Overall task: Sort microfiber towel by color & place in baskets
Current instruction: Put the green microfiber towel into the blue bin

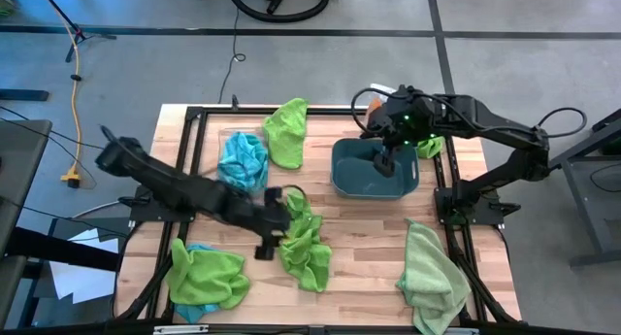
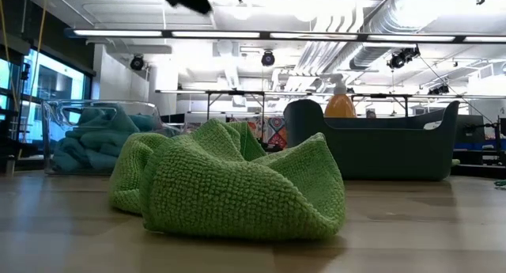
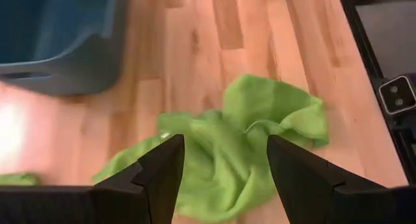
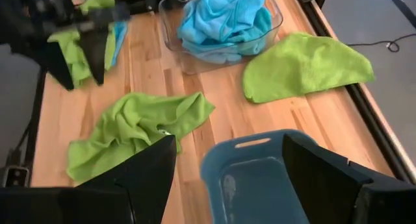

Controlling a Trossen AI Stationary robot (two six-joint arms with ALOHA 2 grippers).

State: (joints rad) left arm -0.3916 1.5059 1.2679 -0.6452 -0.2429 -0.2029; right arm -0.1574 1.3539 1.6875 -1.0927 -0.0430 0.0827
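Observation:
A crumpled green towel (image 1: pixel 306 243) lies in the middle of the table, also seen in the left wrist view (image 3: pixel 240 146) and the low view (image 2: pixel 229 182). My left gripper (image 3: pixel 224 178) hangs open above its left edge (image 1: pixel 270 240), touching nothing. The small clear basket (image 1: pixel 243 160) holds blue towels. The dark teal basket (image 1: pixel 376 170) stands to its right, and my right gripper (image 1: pixel 385 162) hovers open over it (image 4: pixel 227 178). Another green towel (image 1: pixel 288 131) lies flat at the far edge.
A pale green towel (image 1: pixel 432 277) lies at the near right. A green towel on a blue one (image 1: pixel 206 275) lies at the near left. A green scrap (image 1: pixel 430 146) lies beside the teal basket. An orange bottle (image 2: pixel 340 107) stands behind it. Black frame rails edge the table.

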